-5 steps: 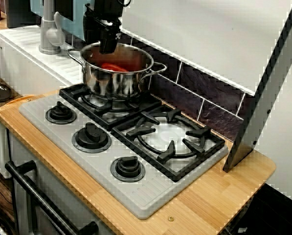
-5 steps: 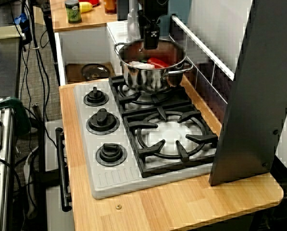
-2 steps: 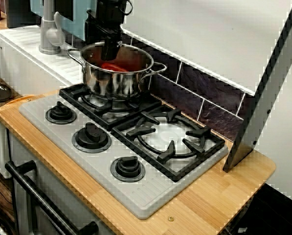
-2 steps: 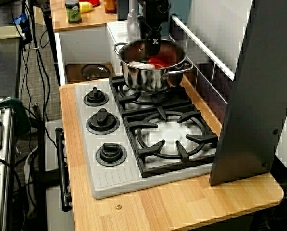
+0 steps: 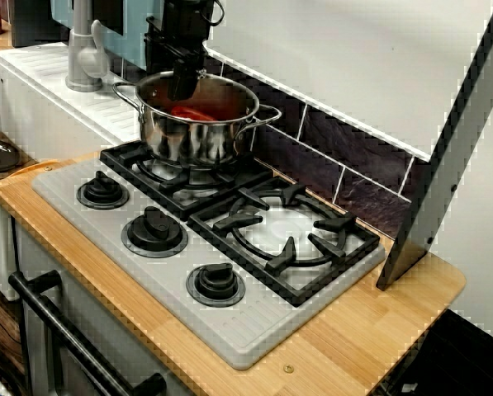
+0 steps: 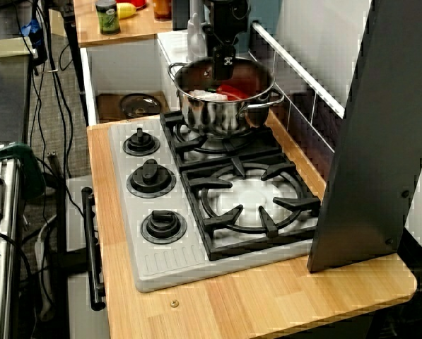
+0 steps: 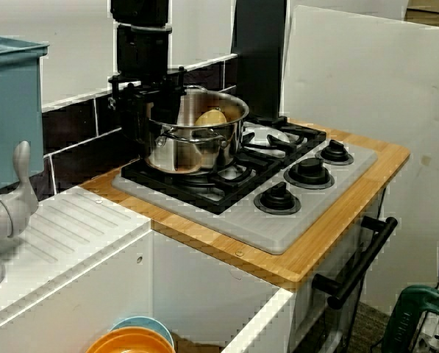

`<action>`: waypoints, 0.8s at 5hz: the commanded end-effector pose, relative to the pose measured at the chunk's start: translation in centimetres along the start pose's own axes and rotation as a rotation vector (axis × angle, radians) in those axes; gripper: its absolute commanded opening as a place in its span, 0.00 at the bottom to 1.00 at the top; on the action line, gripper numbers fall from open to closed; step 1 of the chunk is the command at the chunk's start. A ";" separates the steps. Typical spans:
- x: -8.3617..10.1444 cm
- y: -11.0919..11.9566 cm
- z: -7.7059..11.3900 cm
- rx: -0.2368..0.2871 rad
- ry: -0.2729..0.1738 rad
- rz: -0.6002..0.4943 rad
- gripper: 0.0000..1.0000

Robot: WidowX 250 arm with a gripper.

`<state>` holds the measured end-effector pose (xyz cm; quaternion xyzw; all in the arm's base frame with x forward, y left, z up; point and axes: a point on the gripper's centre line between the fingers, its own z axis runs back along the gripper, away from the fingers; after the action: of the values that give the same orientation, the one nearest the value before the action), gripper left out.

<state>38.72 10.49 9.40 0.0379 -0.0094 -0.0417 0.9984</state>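
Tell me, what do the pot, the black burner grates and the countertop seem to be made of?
Pot: polished metal, probably stainless steel; its wall mirrors the stove like chrome.
Burner grates: matte black, looking like cast iron or moulded plastic; the pictures leave that open.
Countertop: light wood in glued strips with visible grain, smooth-finished; it could be laminate.

Lighting is even and diffuse, from overhead; all three views are moderately bright. Shadows are soft and short. The pot (image 5: 198, 132) carries bright reflections on its steel wall. The gripper (image 5: 182, 86) reads as solid black, detail lost. Jagged stair-step edges mark the desk (image 5: 370, 326) rim. No motion blur.
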 end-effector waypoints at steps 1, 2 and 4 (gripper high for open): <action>0.7 0.7 1.7 0.012 -0.046 0.003 0.00; 0.7 0.8 1.9 0.008 -0.048 0.005 0.00; 0.2 1.2 2.9 -0.013 -0.056 0.001 0.00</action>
<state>38.32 10.72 9.28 0.0166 0.0043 -0.0412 0.9990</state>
